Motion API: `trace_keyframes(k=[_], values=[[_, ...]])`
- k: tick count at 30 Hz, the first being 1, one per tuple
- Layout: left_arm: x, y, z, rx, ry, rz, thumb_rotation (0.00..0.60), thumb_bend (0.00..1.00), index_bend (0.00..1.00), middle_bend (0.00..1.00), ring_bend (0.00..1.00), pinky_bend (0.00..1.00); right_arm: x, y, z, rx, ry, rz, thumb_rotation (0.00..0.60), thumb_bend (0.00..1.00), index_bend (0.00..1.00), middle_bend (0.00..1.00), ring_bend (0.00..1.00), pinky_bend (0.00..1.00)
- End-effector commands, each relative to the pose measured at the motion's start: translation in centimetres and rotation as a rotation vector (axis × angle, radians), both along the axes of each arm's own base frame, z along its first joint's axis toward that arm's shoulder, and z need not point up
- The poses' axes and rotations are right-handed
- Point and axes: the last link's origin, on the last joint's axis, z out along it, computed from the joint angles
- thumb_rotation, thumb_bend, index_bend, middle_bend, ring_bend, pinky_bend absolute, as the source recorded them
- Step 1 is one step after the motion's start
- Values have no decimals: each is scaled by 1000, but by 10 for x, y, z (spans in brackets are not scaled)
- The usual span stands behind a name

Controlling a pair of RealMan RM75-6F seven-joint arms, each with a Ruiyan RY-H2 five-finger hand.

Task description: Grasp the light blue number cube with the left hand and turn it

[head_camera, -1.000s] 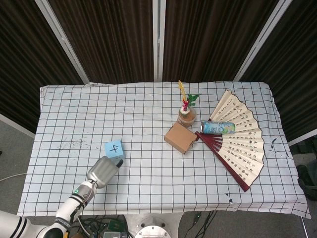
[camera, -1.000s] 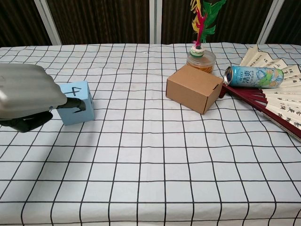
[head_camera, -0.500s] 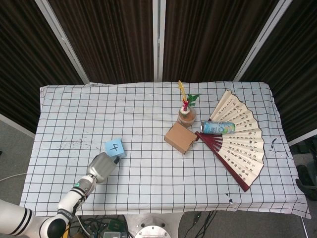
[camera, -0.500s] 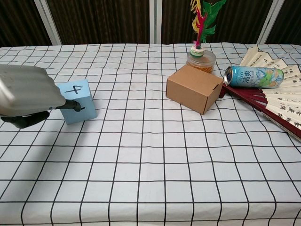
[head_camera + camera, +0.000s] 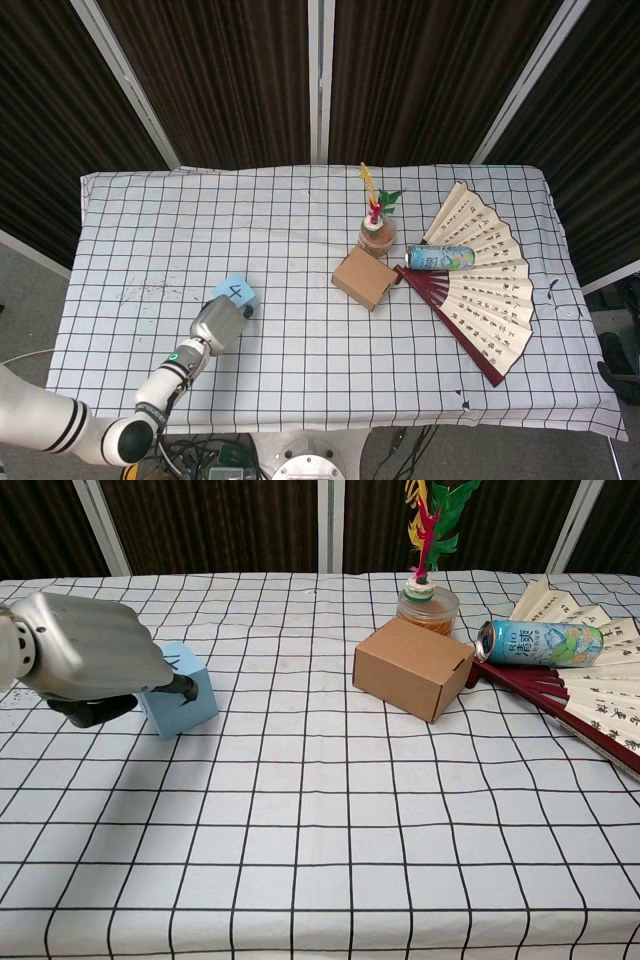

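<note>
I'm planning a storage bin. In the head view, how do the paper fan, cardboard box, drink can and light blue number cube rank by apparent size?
1. paper fan, clearly largest.
2. cardboard box.
3. drink can and light blue number cube: they look alike, and the left hand hides part of the cube, so I won't rank them.

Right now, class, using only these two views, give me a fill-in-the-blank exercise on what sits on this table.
The left hand pushes against the light blue number cube, whose top shows the number ____.
The drink can lies on its ____.
It rests on the open paper ____.
The cardboard box is ____.

Missing words: 4; side; fan; closed
</note>
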Motion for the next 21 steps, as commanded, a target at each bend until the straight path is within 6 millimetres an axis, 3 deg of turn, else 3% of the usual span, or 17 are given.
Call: trace_keyframes(k=[1,21], values=[[3,4,-2,1,8,-1,600,690,135,876,948,955,-1,0,0,0,-2,-3,600,187,0,0,0,0],[17,39,-3,46,51,17,600,698,135,879,951,962,0,1,-2,4,0,-2,600,188,0,0,0,0]])
